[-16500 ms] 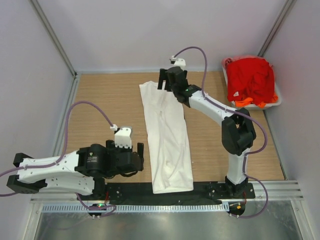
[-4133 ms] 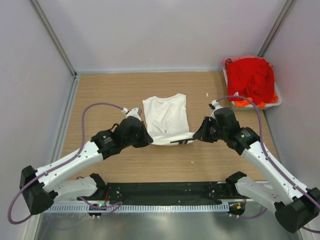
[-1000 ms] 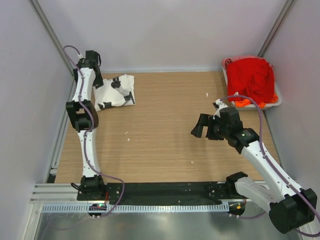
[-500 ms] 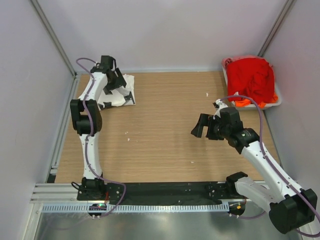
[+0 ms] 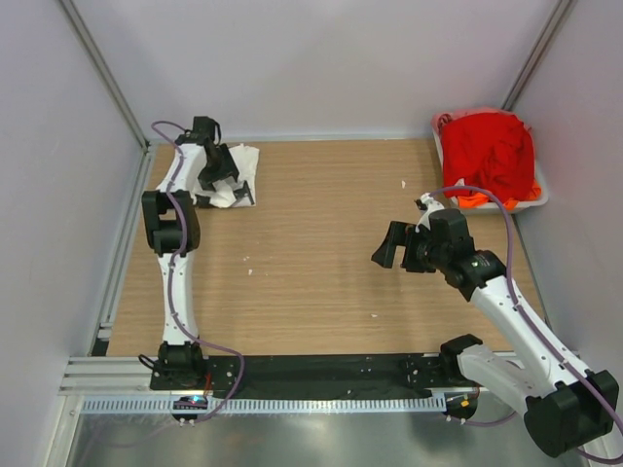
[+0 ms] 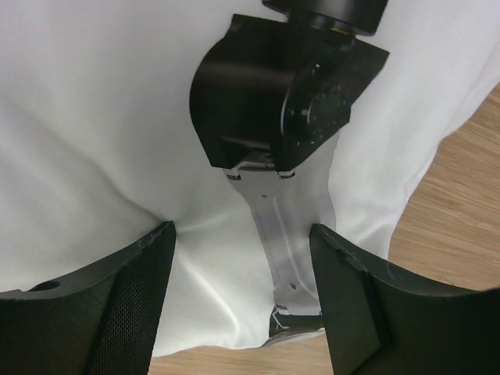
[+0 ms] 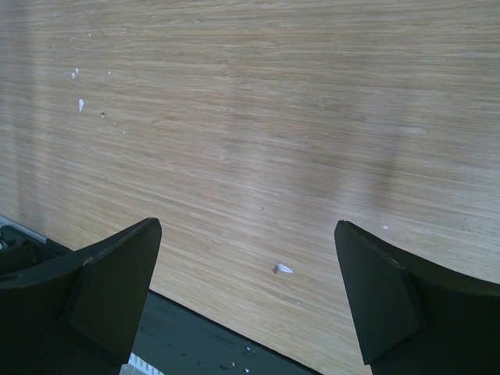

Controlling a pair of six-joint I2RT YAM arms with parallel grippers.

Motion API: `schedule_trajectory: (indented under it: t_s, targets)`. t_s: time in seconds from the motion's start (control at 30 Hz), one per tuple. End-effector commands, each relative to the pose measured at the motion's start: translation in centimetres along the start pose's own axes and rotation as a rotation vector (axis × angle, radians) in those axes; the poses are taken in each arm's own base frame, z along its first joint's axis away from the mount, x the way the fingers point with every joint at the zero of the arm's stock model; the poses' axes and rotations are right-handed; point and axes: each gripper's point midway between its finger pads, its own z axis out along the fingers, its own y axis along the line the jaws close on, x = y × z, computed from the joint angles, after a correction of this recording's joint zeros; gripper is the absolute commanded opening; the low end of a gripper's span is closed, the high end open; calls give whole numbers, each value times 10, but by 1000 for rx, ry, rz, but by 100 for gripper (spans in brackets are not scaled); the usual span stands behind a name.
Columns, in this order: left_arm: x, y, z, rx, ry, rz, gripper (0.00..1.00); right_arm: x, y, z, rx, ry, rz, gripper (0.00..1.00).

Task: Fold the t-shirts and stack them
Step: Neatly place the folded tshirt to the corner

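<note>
The folded white t-shirt (image 5: 246, 161) lies in the table's far left corner. My left gripper (image 5: 226, 193) is open right over it, arm stretched far back. In the left wrist view the white t-shirt (image 6: 94, 117) fills the frame under the open left gripper (image 6: 242, 234), with a black print on the cloth. Whether the fingertips touch the cloth I cannot tell. The red t-shirts (image 5: 490, 151) and an orange one (image 5: 474, 200) are heaped at the far right. My right gripper (image 5: 389, 248) is open and empty above bare wood, as the right wrist view (image 7: 246, 226) shows.
A pale plastic tub (image 5: 541, 193) holds the red and orange shirts in the far right corner. Walls close in the left, back and right sides. Small white scraps (image 5: 248, 261) dot the wooden table (image 5: 321, 224). A black strip (image 5: 321, 370) runs along the near edge.
The left wrist has swung from the table's middle to the far left corner, over the white shirt, and the shirt now looks more bunched and nearer the corner. The right arm has moved too.
</note>
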Motion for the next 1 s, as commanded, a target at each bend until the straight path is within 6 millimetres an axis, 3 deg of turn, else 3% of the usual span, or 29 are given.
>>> schedule_trajectory:
  t_s: [0.0, 0.3, 0.5, 0.67, 0.83, 0.93, 0.97]
  targets:
    - [10, 68, 25, -151, 81, 35, 71, -9, 11, -5, -49, -41, -33, 100]
    - [-29, 134, 18, -212, 53, -45, 70, -9, 14, -7, -71, -50, -35, 100]
    - [-43, 162, 21, -223, 31, -82, 68, -8, 15, -6, -77, -47, -35, 100]
    - [-58, 172, 17, -223, -8, -114, 70, -7, 14, -4, -78, -40, -34, 100]
    - [-74, 168, 7, -213, -60, -146, 76, -6, 14, -2, -78, -37, -33, 100]
    - [-83, 155, -12, -168, -84, -226, 82, -7, 13, 0, -71, -37, -32, 100]
    - [-95, 146, -36, -144, -130, -237, 87, -7, 12, 0, -67, -34, -33, 100]
